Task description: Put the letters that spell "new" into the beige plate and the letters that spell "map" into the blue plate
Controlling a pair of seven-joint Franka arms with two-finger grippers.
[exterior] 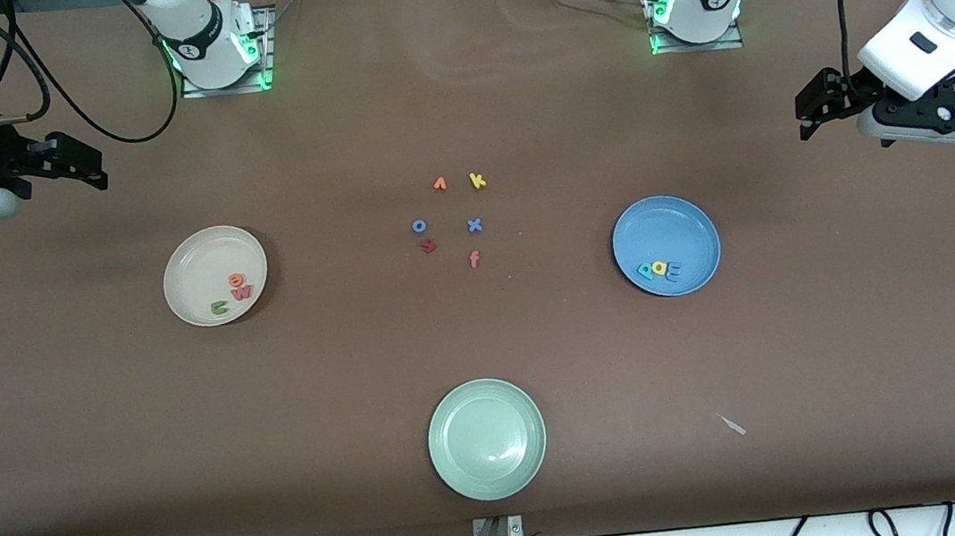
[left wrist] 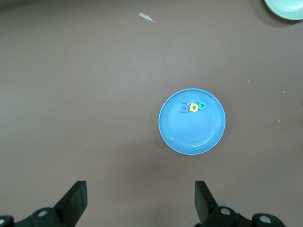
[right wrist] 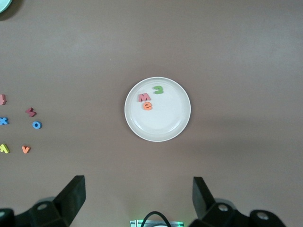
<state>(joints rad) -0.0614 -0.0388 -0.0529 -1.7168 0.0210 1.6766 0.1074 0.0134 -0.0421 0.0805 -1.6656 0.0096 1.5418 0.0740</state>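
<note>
The beige plate (exterior: 195, 273) (right wrist: 161, 123) holds the green n (exterior: 219, 308) (right wrist: 158, 89), the orange e (exterior: 237, 280) (right wrist: 147, 106) and the pinkish-red w (exterior: 241, 292) (right wrist: 144, 97). In the blue plate (exterior: 661, 224) (left wrist: 191, 135) lie the light-blue m (exterior: 674, 272) (left wrist: 183, 108), the yellow a (exterior: 660, 268) (left wrist: 193, 108) and the teal p (exterior: 648, 270) (left wrist: 202, 105). My left gripper (exterior: 814, 108) (left wrist: 140, 201) hangs open and empty over bare table at the left arm's end. My right gripper (exterior: 74, 161) (right wrist: 138, 198) hangs open and empty over the right arm's end.
A pale green plate (exterior: 486, 438) sits near the front edge. Loose letters lie mid-table: orange one (exterior: 439, 184), yellow y (exterior: 477, 181), blue o (exterior: 420, 226), blue x (exterior: 474, 225), dark red one (exterior: 428, 246), orange-red f (exterior: 474, 258). A white scrap (exterior: 732, 424) lies nearer the camera than the blue plate.
</note>
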